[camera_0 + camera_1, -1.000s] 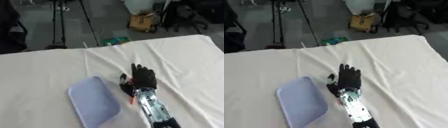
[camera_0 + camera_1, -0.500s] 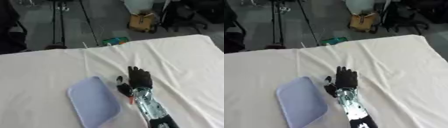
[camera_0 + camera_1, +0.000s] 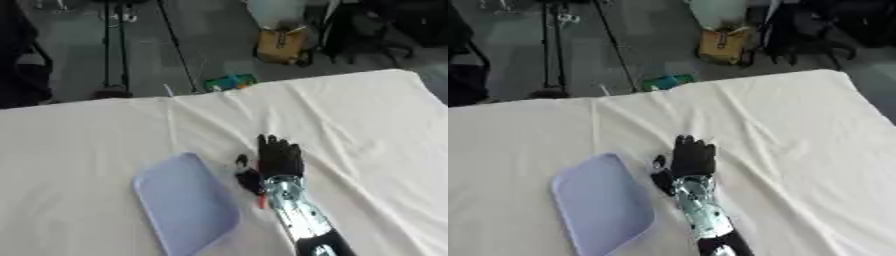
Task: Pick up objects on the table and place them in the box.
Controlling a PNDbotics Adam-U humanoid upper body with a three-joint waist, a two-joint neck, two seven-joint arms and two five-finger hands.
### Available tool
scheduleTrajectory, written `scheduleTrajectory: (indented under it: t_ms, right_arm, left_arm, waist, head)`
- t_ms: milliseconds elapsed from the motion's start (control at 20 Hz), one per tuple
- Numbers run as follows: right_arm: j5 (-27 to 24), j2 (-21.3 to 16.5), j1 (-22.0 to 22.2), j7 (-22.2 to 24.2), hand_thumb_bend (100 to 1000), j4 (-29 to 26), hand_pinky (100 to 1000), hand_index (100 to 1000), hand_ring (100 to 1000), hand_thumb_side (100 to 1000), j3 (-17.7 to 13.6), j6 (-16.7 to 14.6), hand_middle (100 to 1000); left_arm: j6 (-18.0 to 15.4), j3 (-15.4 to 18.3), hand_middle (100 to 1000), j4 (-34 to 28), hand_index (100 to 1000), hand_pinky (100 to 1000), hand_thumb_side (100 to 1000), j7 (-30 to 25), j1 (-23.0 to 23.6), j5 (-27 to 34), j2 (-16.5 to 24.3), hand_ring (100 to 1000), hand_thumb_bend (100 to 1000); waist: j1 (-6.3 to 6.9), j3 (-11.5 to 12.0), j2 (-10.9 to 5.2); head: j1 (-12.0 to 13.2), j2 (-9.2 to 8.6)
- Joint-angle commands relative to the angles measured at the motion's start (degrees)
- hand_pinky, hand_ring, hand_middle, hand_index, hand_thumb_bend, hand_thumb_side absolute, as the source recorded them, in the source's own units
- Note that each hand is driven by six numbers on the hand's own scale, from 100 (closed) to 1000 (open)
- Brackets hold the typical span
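My right hand (image 3: 280,159) lies palm down on the white cloth near the middle of the table. Its fingers are straight and point away from me, and the thumb sticks out to the left. It is open and holds nothing. Its silver forearm runs down to the lower edge of the view. A small red thing (image 3: 261,201) shows on the cloth just left of the wrist, partly hidden by the arm. A flat pale blue tray-like box (image 3: 179,202) lies left of the hand, about a thumb's width from it. My left hand shows in no view.
The white cloth (image 3: 367,125) is creased and covers the whole table. Beyond the far edge, on the floor, are a green thing (image 3: 229,81), a cardboard box (image 3: 280,45), tripod legs (image 3: 112,55) and chairs.
The right hand has come down slightly onto the cloth, its fingers still straight. The pale blue box has stayed where it was.
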Motion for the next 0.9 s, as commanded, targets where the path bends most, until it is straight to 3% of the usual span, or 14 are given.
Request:
scheduleTrajectory:
  t_ms: [50, 450, 800, 900]
  right_arm:
    - [1.13, 0.09, -0.99, 0.03, 166, -0.63, 696, 1000, 756, 1000, -0.32, 0.25, 808]
    - [1.51, -0.07, -1.02, 0.47, 152, -0.62, 687, 1000, 748, 1000, -0.63, 0.43, 805]
    - [0.74, -0.14, -0.98, 1.44, 139, -0.42, 642, 1000, 695, 1000, -0.99, 0.46, 797]
    - [0.41, -0.16, -0.97, 1.99, 107, -0.07, 630, 1000, 643, 1000, -1.13, 0.34, 797]
  left_arm:
    - [0.16, -0.10, 849, -0.81, 769, 711, 912, -0.11, -0.34, -0.08, 0.43, 805, 100]
    - [0.19, -0.01, 851, -0.81, 769, 712, 912, -0.08, -0.29, -0.03, 0.45, 806, 100]
    - [0.19, 0.08, 851, -0.81, 769, 712, 911, 0.23, -0.28, -0.04, 0.49, 806, 100]
    - [0.16, 0.08, 852, -0.81, 768, 712, 910, 0.28, -0.28, -0.05, 0.52, 806, 100]
  waist:
    - [0.05, -0.06, -1.02]
    - [0.06, -0.24, -1.07]
    - [0.13, -0.29, -1.02]
    - [0.13, -0.26, -1.04]
  head:
    - [0.06, -0.76]
    - [0.13, -0.79]
    - [0.13, -0.84]
    - [0.13, -0.77]
